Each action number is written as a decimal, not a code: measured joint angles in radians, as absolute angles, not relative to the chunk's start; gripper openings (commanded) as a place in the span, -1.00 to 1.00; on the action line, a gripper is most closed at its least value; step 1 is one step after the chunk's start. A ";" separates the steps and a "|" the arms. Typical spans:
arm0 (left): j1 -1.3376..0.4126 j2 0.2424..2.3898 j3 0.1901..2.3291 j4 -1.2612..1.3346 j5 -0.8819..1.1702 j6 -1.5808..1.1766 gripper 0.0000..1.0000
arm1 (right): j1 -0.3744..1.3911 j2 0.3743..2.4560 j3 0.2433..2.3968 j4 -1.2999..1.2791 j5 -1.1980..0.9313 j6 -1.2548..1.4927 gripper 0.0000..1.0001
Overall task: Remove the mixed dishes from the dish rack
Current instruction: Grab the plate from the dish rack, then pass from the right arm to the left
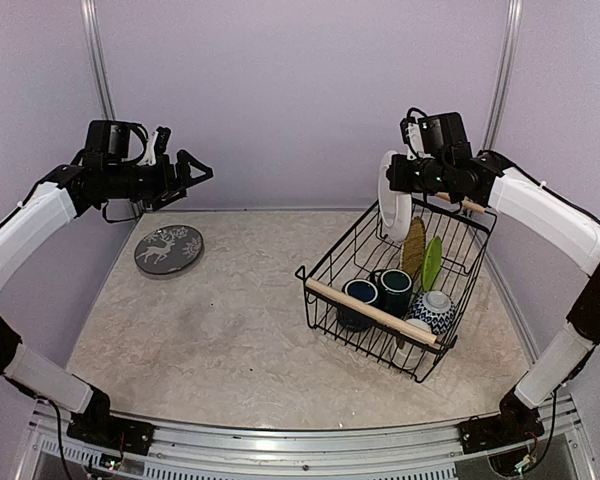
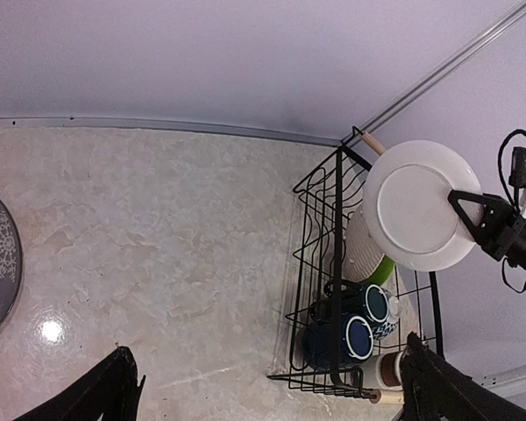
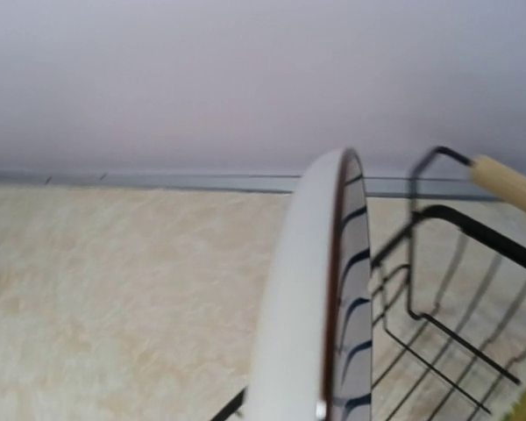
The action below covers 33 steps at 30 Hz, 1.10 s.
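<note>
Rack: the dish rack (image 1: 307,295) sits right of centre in the top view, turned cornerwise, with its near wooden handle (image 1: 370,311) facing me.
Front row: the blue-white bowl (image 1: 432,310) and small metal cup (image 2: 387,369) are tucked against that handle, and the two dark blue mugs (image 1: 392,290) sit side by side just behind.
Upright plates: the tan lattice plate (image 1: 414,250) and lime green plate (image 1: 432,262) stand on edge mid-rack. The wires prop them up, so I reckon each needs a rim pinch from above.
Deer plate: the gray deer-pattern plate (image 1: 168,249) lies flat on the table at upper left, well apart from the rack. It looks like the drop-off zone to me.
Left gripper: the left gripper (image 1: 195,183) hangs above the deer plate with its jaws spread wide and nothing in them.
Right gripper: the right gripper (image 1: 398,180), upper right, is clenched on the rim of a white plate (image 1: 393,208) (striped face on the wrist cam). It holds the plate on edge above the rack's far corner, and that vertical hold suits lifting it out of the slots.
Next, my guess: carry it left and lay it flat, minding the far handle.
</note>
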<state>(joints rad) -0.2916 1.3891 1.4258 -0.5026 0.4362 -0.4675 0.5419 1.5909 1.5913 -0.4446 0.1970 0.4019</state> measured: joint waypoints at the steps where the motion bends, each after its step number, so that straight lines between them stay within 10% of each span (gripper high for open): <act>1: -0.292 1.390 1.426 -0.503 0.437 -0.467 0.98 | 0.546 1.591 1.592 -0.443 0.179 0.374 -1.00; 33: -0.226 1.555 1.422 -0.314 0.946 -0.719 0.82 | 0.998 1.863 1.692 -0.144 0.274 -0.786 -1.00</act>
<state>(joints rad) -0.2256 1.5547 1.4220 -0.3141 0.9463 -0.7193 0.9977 1.8633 1.6924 -0.1436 0.2741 -0.7856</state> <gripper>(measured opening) 0.948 0.093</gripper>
